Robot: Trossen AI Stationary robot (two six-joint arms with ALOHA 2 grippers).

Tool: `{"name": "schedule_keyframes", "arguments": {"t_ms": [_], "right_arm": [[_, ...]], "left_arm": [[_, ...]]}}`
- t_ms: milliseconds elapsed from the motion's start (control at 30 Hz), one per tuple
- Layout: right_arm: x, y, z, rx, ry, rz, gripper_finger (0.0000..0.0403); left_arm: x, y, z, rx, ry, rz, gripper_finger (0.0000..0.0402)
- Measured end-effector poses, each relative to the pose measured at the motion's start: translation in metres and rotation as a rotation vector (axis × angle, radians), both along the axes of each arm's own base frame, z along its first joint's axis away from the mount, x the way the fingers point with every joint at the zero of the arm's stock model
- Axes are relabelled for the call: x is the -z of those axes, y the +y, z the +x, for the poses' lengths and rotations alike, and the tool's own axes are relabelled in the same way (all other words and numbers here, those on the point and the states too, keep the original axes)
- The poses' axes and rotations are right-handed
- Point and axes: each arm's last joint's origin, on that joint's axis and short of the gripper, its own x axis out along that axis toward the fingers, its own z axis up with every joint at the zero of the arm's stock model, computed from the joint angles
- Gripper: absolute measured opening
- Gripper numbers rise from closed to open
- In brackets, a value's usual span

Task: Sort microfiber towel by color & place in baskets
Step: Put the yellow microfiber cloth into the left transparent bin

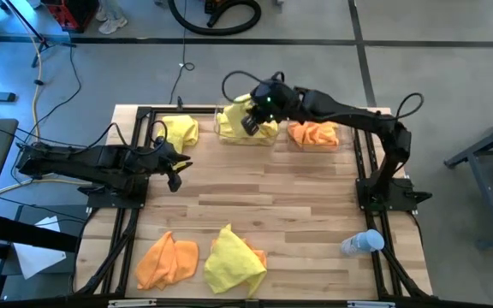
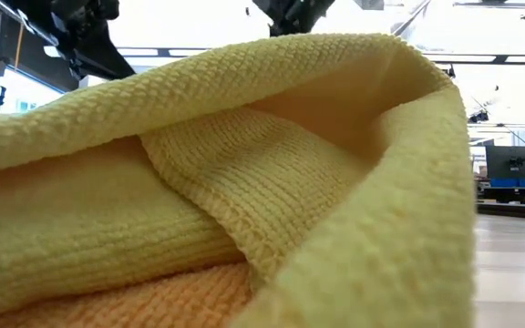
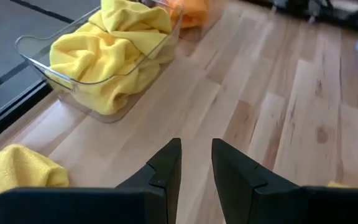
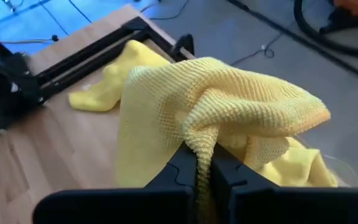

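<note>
My right gripper is shut on a yellow towel and hovers over the far-middle clear basket, which holds yellow towels. The other basket, to its right, holds orange towels. One more yellow towel lies crumpled at the far left. At the near edge lie an orange towel and a yellow towel; that yellow one fills the low view. My left gripper waits slightly open above the table's left side, touching nothing. My right gripper pinches a bunched fold of the yellow towel between its two fingers, several layers together. The fingers come from above, slanting toward the table's left. The towel is lifted clear and hangs in a loose bundle around the fingertips, above the basket.
A small clear plastic bottle lies on its side near the right near corner. Black frame rails run along the table's left and right edges. Bare wood spans the middle of the table.
</note>
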Motion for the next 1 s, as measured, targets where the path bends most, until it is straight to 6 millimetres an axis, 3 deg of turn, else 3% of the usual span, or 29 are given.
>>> {"name": "schedule_keyframes", "arguments": {"t_ms": [200,367,633,833,1000], "right_arm": [[0.005,-0.031,-0.008,-0.098,-0.055,0.171,0.0001],[0.018,-0.052,-0.006,-0.155,-0.025,0.149,0.0001],[0.074,-0.094,0.017,-0.155,0.053,0.124,0.0000],[0.108,-0.103,0.035,-0.206,0.106,0.052,0.0000],[0.150,-0.104,0.050,-0.243,0.189,0.074,0.0000]], "left_arm": [[-0.004,0.005,0.002,-0.055,-0.065,-0.019,0.0076],[-0.010,0.010,0.005,-0.103,-0.127,-0.008,0.0076],[-0.013,0.015,0.006,-0.199,-0.213,-0.069,0.0076],[-0.013,0.016,0.006,-0.204,-0.213,-0.069,0.0076],[-0.013,0.016,0.006,-0.235,-0.219,-0.070,0.0076]]}}
